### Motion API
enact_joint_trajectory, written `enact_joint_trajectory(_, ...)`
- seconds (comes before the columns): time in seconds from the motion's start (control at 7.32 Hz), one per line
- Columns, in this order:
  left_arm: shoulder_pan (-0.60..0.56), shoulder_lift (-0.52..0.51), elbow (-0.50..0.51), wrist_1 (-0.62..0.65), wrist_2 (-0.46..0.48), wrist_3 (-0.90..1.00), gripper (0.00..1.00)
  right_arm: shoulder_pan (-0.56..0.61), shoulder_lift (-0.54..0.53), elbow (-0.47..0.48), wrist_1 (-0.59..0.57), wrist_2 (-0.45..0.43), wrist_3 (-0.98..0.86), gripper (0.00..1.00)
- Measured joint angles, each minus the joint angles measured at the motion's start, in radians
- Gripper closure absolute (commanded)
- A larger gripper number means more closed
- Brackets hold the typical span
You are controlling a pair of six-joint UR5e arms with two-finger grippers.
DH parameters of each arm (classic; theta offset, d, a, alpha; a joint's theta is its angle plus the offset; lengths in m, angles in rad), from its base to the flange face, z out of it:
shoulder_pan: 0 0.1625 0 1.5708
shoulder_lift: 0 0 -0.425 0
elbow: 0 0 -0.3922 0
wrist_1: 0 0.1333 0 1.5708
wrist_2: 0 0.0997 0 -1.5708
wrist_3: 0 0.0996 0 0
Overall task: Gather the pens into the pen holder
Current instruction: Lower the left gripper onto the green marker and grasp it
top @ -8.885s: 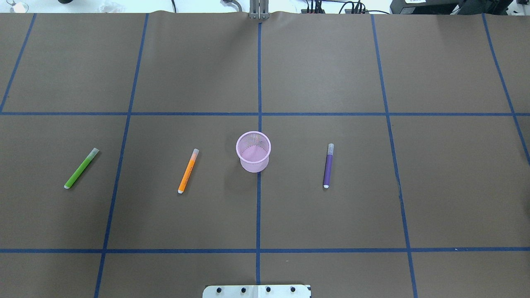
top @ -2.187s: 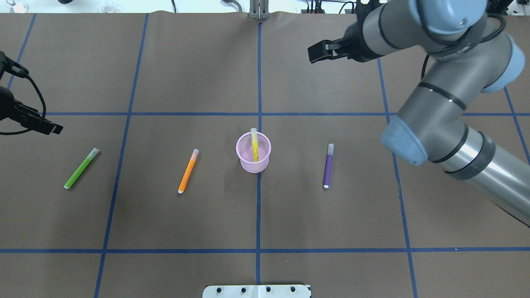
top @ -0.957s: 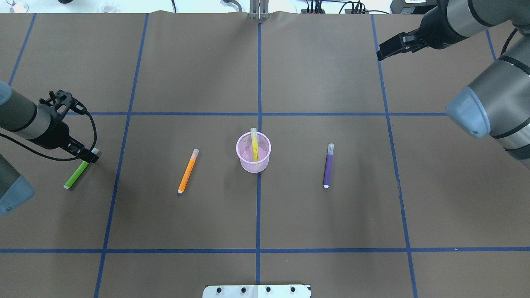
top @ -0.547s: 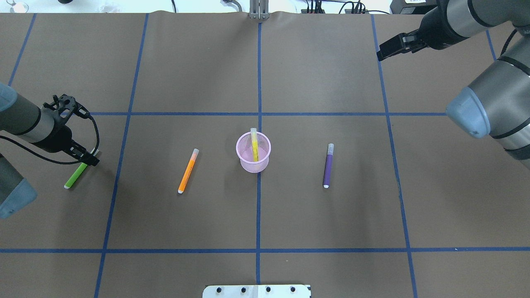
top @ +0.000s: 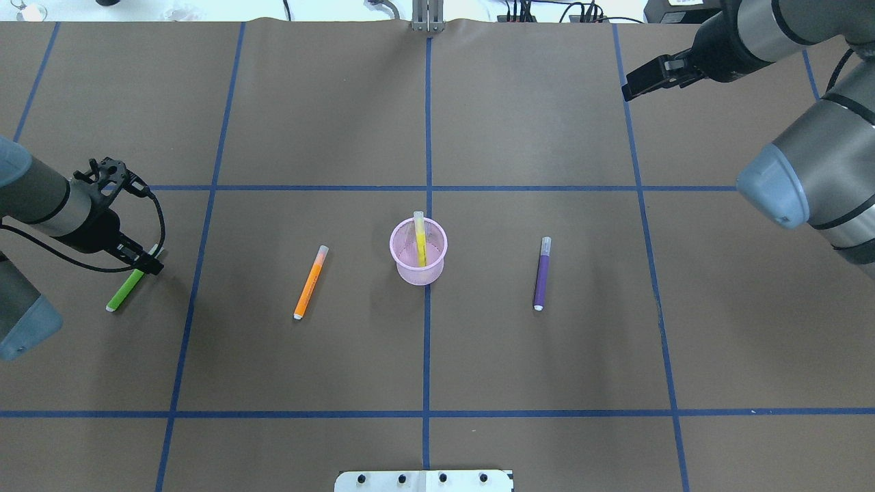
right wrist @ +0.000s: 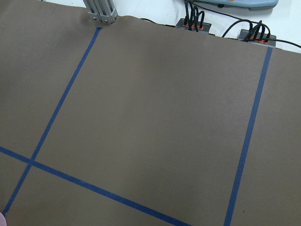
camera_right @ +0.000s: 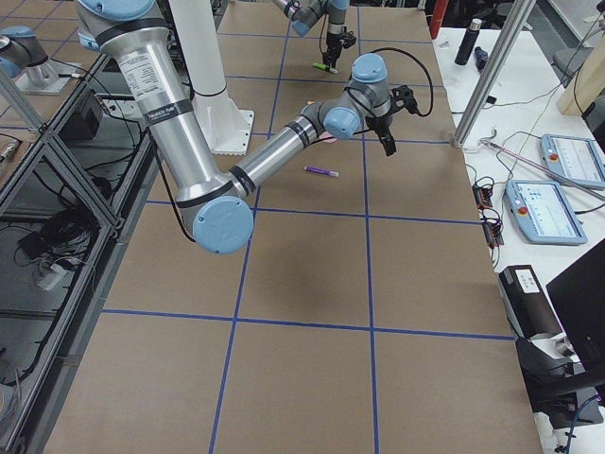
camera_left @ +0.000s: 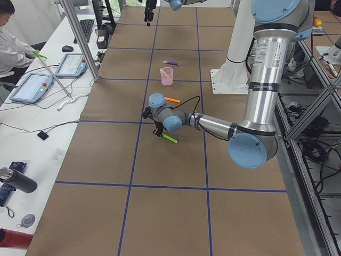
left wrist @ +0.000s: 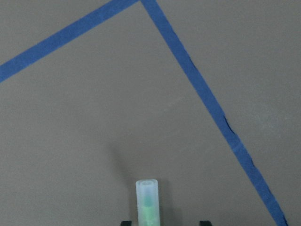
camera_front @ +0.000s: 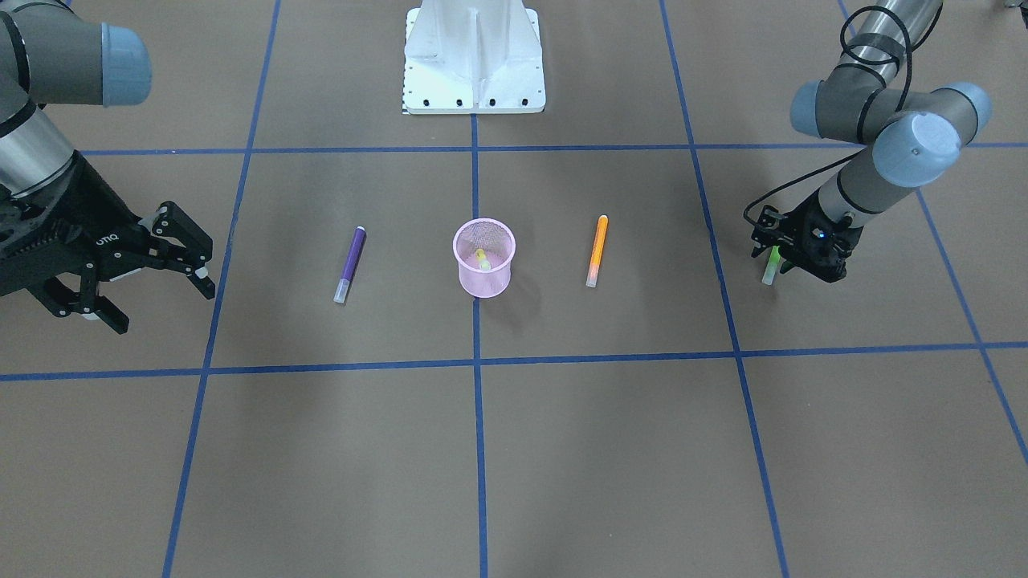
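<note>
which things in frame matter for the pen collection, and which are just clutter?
Job:
- green pen
- orange pen
- purple pen
- yellow pen, already in the cup
- pink pen holder

Lying about:
- blue tape grid
- white base plate
- control tablets and black bottle on the side bench

Brown-papered bench (top: 547, 123) gridded with blue tape (top: 428, 137); a metal post (top: 427, 17) stands at its edge, 12 o'clock in the overhead view; in the left side view a white desk (camera_left: 21, 154) at 9 o'clock carries a tablet (camera_left: 32, 87) and a black bottle (camera_left: 18, 180); even light, soft shadows.
</note>
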State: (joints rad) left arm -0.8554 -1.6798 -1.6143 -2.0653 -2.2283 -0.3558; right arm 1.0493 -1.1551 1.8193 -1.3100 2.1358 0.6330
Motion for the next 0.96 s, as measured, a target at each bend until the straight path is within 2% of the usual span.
enact_joint_trajectory(0.27, 0.001, -0.013, 0.016, 0.0, 0.0, 0.0, 0.5, 0.0, 0.0, 0.0, 0.0, 0.0, 0.002, 0.0)
enact_joint_trajectory(0.68, 0.001, -0.031, 0.039, -0.001, -0.001, 0.0, 0.85, -0.001, 0.001, 0.001, 0.0, -0.001, 0.008, 0.0)
enact_joint_trajectory(0.82, 0.001, -0.031, 0.04, -0.002, -0.001, 0.001, 1.0, -0.001, 0.001, 0.001, 0.0, -0.001, 0.01, 0.0)
enact_joint_trajectory(0.96, 0.001, -0.031, 0.039, -0.004, -0.001, 0.002, 1.0, -0.002, 0.002, 0.002, 0.0, -0.001, 0.01, 0.0)
